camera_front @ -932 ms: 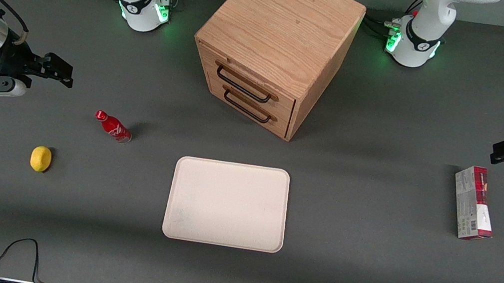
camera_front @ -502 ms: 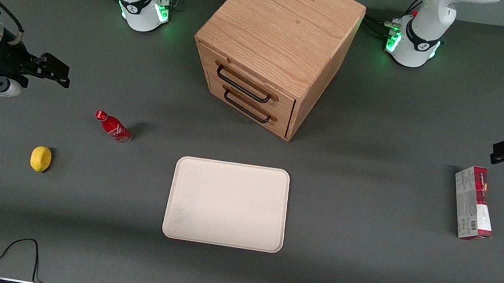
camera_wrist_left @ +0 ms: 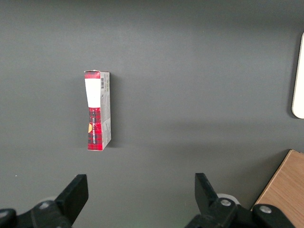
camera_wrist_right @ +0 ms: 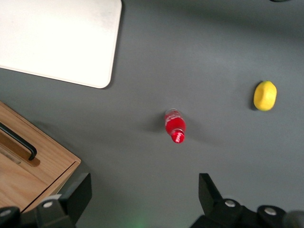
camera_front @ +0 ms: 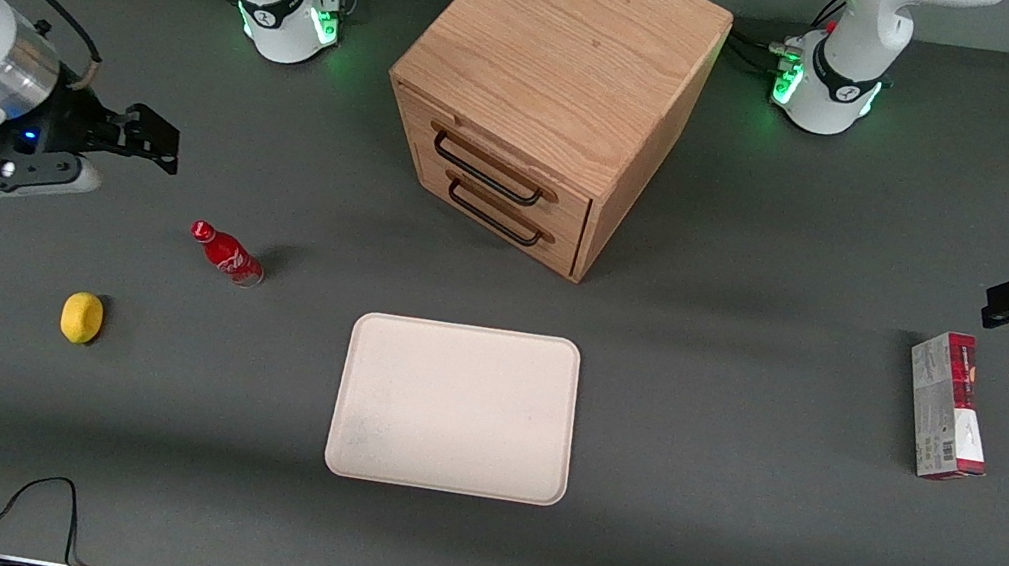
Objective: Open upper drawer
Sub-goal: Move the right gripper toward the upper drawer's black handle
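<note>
The oak cabinet (camera_front: 557, 79) stands at the table's middle, farther from the front camera than the tray. Its upper drawer (camera_front: 493, 165) is closed, with a thin black bar handle (camera_front: 485, 170); the lower drawer (camera_front: 504, 212) sits under it. My right gripper (camera_front: 155, 139) is open and empty, high over the table toward the working arm's end, well apart from the cabinet. In the right wrist view my gripper (camera_wrist_right: 145, 190) hangs above bare table, with a corner of the cabinet (camera_wrist_right: 33, 161) and one black handle (camera_wrist_right: 19, 141) showing.
A red bottle (camera_front: 226, 253) lies near my gripper, nearer the front camera; it shows in the right wrist view (camera_wrist_right: 175, 125). A lemon (camera_front: 82, 317) lies nearer still. A white tray (camera_front: 455, 407) lies in front of the cabinet. A red-and-white box (camera_front: 948, 405) lies toward the parked arm's end.
My right gripper has moved toward the cabinet. Its fingers stay open. The drawers and the other objects have not moved.
</note>
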